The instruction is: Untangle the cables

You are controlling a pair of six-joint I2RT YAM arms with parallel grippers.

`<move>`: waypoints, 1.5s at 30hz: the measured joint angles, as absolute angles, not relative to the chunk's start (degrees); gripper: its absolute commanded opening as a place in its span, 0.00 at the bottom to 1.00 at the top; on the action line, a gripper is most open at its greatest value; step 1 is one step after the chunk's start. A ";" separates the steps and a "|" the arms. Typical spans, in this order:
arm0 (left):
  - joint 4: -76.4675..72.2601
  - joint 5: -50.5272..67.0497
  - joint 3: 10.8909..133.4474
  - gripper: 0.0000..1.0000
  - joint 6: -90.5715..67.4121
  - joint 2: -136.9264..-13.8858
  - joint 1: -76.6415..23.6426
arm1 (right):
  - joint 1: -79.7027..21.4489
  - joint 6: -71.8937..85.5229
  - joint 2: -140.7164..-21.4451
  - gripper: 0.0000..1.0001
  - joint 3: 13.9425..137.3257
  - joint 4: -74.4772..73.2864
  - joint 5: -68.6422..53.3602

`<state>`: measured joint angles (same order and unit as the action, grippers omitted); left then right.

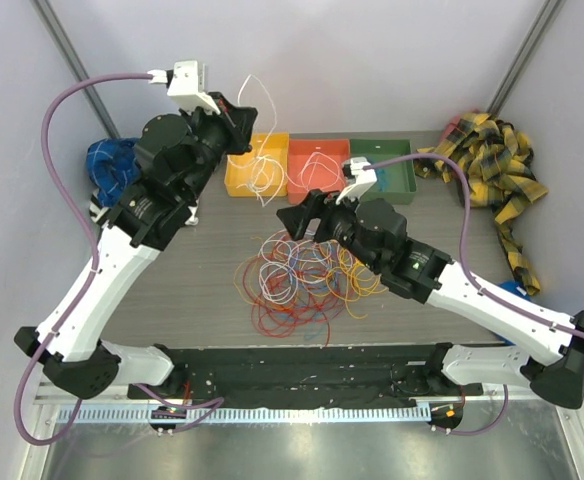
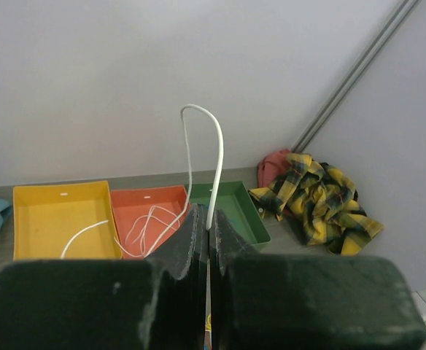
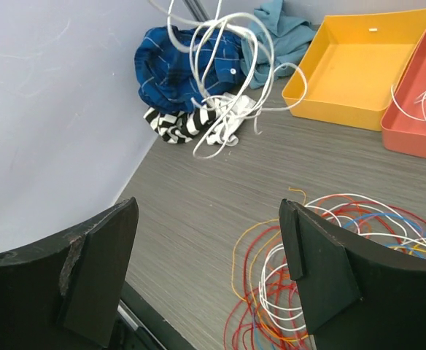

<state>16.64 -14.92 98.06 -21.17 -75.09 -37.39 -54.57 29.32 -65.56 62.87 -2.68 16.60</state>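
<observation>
Top external view: the left gripper (image 1: pixel 244 110) hangs high above and just left of the orange tray (image 1: pixel 302 150), its jaws pinched tight on a single white cable (image 1: pixel 262 172). The cable's loose loops trail down over the yellow tray (image 1: pixel 237 182) on the orange tray's left. The height looks deliberate, a way to let the strand hang free of the rest so it can be sorted by colour. The left wrist view confirms the grip: the white cable arches up out of the closed fingers (image 2: pixel 195 240) and curves back down, with more white strands lying in the orange tray below. On the near side of the orange tray the right gripper (image 1: pixel 290 218) hovers with its jaws spread wide and nothing between them, seemingly ready to grasp the same white cable that the left gripper holds. Its wrist view shows bare table (image 3: pixel 220 175) and some tangled cables in the gap. Below it lies the tangle (image 1: pixel 297 275) of red, orange, yellow, blue and pale cables, heaped on the table nearer the arms than the orange tray. Judging by its size, most of the sorting remains. The green tray (image 1: pixel 397 180) on the orange tray's right appears to hold blue cable, and beyond it a plaid cloth (image 1: pixel 487 155) lies bunched against the wall.
</observation>
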 measured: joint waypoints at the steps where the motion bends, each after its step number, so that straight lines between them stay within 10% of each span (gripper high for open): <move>1: 16.67 -14.79 97.82 0.00 -21.39 -74.94 -37.39 | -54.57 29.50 -65.73 0.86 62.87 -2.24 16.56; 11: 16.60 -13.30 95.88 0.00 -23.00 -73.60 -37.39 | -54.52 29.91 -72.88 0.79 65.47 0.10 15.88; 15: 16.62 -12.84 94.94 0.00 -23.62 -72.71 -37.39 | -54.08 29.67 -75.96 0.20 67.11 0.38 15.88; 19: 16.69 -13.06 94.24 0.00 -23.55 -71.64 -37.39 | -53.43 30.20 -76.64 0.01 67.05 0.34 16.73; 45: 28.36 -16.64 94.67 0.00 -29.58 -78.02 -13.65 | -32.99 37.30 -52.03 0.01 46.15 -9.45 22.02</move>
